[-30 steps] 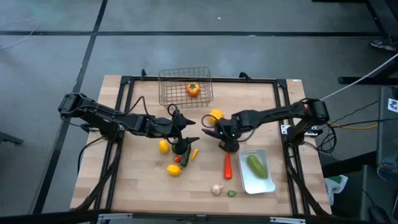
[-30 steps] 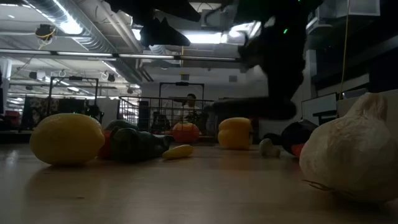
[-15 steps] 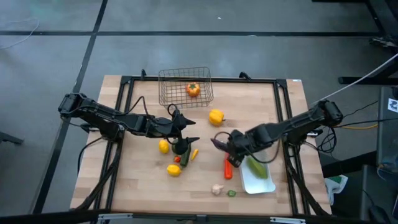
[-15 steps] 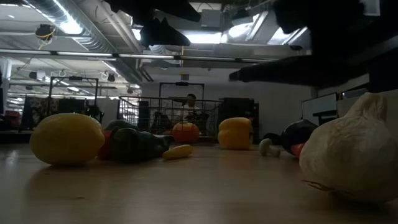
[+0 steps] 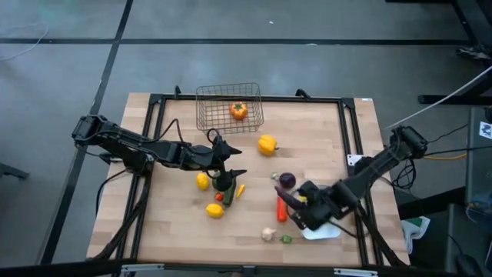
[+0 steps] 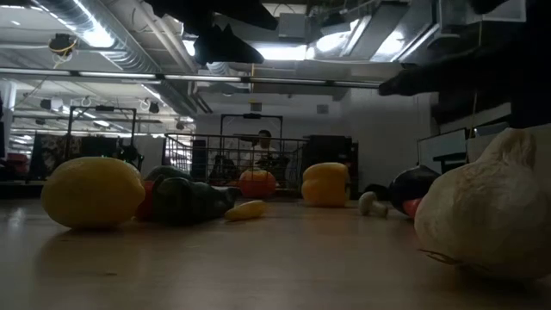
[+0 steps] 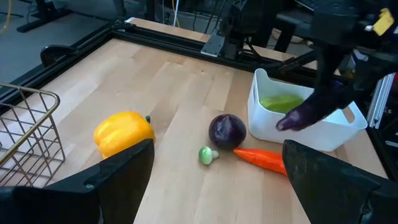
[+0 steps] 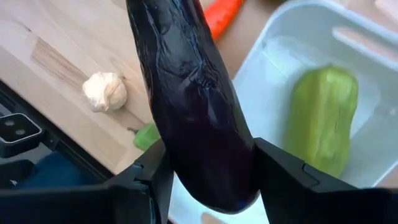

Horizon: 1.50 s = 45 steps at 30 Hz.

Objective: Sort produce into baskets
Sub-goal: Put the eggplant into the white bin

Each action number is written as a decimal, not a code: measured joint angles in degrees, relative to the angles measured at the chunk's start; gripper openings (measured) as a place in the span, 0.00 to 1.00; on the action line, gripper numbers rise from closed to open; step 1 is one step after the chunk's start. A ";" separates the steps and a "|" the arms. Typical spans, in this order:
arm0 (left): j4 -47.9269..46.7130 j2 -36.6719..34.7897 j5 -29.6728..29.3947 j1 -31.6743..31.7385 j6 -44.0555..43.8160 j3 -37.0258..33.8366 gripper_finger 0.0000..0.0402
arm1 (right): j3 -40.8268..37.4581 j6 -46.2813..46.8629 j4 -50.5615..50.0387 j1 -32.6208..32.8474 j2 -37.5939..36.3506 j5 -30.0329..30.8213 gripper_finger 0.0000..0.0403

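Above white tray (image 8: 292,56): right pincer (image 8: 208,165) clenched on eggplant (image 8: 193,106); left pincer (image 5: 231,163) released, over bench (image 5: 323,131).

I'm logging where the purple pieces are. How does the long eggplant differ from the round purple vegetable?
The eggplant is long and tapered; the round purple vegetable is squat and ball-like. The eggplant is held off the table in the right tool, over the white tray; the round purple vegetable rests on the table beside the carrot, outside the tray. Both are dark purple.
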 joint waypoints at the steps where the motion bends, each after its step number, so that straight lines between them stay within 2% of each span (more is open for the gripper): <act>1: 0.00 0.00 0.01 0.00 -0.01 0.00 0.87 | 0.00 2.43 -0.02 1.29 0.00 0.88 0.45; 7: 0.00 0.00 0.00 0.00 0.01 0.00 0.87 | 0.00 15.58 -1.98 8.28 0.08 6.03 0.45; 13: 0.00 0.00 0.00 0.00 0.01 -0.03 0.87 | 0.00 22.90 -4.59 12.74 2.72 6.14 0.45; 31: -0.02 0.00 0.00 0.00 -0.28 -0.04 0.87 | -0.02 23.25 -7.14 13.53 10.09 4.37 0.45; 45: -0.04 0.00 0.00 0.02 0.23 -0.04 0.87 | -0.02 22.77 -6.97 13.53 10.36 4.24 0.60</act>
